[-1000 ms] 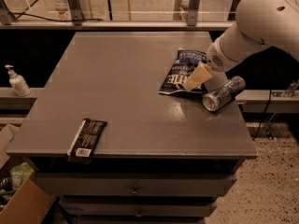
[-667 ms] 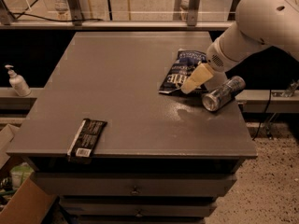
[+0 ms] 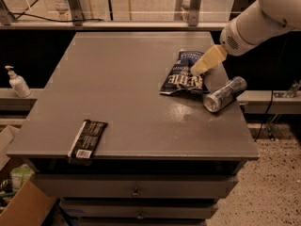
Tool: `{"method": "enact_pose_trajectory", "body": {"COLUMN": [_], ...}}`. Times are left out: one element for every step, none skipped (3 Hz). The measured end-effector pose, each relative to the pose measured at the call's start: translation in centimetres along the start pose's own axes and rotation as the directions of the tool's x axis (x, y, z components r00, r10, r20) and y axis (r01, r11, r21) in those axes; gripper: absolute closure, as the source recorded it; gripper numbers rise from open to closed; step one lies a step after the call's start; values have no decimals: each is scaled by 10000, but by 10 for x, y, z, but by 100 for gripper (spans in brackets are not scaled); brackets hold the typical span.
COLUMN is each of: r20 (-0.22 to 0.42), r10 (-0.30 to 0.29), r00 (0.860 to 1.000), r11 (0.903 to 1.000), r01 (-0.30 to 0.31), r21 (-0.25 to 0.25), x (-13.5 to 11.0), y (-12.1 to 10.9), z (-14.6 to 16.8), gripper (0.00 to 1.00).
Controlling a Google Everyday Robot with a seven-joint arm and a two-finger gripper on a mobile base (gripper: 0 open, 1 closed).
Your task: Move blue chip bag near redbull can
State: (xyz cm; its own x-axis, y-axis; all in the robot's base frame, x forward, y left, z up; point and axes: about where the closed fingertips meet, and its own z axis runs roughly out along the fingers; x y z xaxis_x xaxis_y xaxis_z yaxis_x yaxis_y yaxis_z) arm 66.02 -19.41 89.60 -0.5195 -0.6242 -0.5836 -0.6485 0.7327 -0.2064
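Note:
The blue chip bag [image 3: 181, 79] lies flat on the grey table [image 3: 122, 93] at the right side, its white lettering facing up. The redbull can [image 3: 225, 94] lies on its side just right of the bag's near end, silver top towards me, a small gap from the bag. My gripper [image 3: 197, 69], a cream-coloured wedge on the white arm [image 3: 256, 22], hovers over the bag's right edge, above and left of the can. Whether it touches the bag is not clear.
A flat black wrapper with a white label [image 3: 87, 140] lies at the table's front left edge. A soap dispenser [image 3: 18, 83] stands on a ledge to the left. Drawers [image 3: 136, 189] sit below the tabletop. A cardboard box [image 3: 19, 206] is on the floor at the left.
The gripper has drawn back a little up and to the right over the bag. The bag and can have stayed where they were.

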Motion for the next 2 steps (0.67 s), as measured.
{"method": "enact_pose_trajectory", "body": {"r20": [691,1340], "r10": [638,1467], "r00": [9956,9801], "r11": [9953,9812], "r01": [-685,-1613], "r21": [681,1061], "x": [0,17], "y": [-51,-93], "z": [-26,-51], "gripper": [0,0]}}
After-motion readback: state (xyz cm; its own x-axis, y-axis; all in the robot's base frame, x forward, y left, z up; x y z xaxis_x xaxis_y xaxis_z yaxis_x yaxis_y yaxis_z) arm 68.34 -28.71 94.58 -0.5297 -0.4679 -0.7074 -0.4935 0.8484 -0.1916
